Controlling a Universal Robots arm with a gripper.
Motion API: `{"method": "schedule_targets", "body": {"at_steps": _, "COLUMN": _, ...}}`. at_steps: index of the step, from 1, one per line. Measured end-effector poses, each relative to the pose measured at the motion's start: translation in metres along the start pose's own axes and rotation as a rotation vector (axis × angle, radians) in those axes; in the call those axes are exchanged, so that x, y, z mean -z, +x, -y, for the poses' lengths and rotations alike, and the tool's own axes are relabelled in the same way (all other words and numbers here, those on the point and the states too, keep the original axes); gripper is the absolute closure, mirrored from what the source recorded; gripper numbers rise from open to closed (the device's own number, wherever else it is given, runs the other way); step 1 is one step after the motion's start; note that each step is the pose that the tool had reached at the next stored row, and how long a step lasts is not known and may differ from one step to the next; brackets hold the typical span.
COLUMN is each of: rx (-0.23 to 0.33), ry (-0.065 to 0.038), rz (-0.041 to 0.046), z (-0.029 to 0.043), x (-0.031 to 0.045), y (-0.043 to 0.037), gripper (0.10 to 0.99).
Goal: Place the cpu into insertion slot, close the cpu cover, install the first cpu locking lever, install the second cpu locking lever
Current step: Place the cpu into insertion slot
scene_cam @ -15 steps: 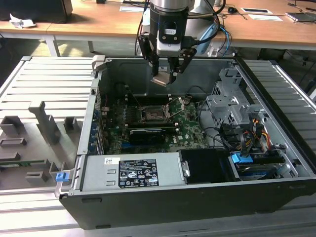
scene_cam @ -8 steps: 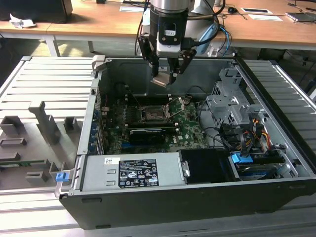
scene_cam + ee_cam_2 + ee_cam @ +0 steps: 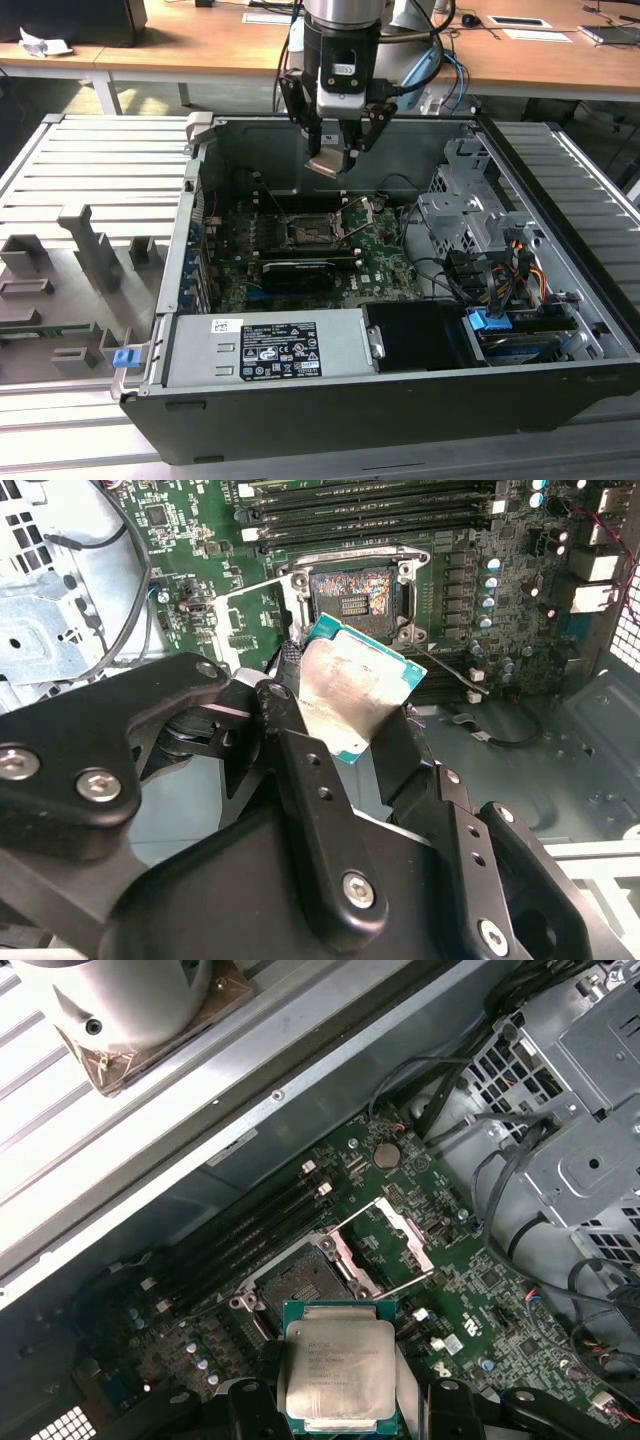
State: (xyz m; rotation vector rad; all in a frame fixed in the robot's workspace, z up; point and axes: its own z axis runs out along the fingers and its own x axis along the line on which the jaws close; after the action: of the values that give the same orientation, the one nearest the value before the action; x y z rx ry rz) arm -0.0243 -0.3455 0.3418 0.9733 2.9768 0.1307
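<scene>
While the gripper clamps the cpu between its fingers above the empty insertion slot, we see the cpu cover open and nothing seated yet.

Exterior view high over computer case, both wrist views near, sharing insertion slot

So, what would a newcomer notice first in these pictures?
The silvery chip stands out first, gripped between the black jaws above the open computer case. Lower down, on the green board, the dark square socket lies uncovered. Its metal cover is swung up beside it.
</scene>
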Motion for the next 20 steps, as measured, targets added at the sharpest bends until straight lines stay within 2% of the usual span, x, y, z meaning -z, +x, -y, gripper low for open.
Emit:
{"method": "schedule_targets", "body": {"at_steps": 15, "rx": -0.013, "ry": 0.000, "rz": 0.0008, "z": 0.0002, "x": -0.0027, "y": -0.0001, "gripper": 0.561}}
{"method": "schedule_targets", "body": {"at_steps": 20, "rx": -0.076, "ry": -0.001, "rz": 0.0059, "z": 0.0003, "x": -0.0038, "y": -0.0001, "gripper": 0.561}}
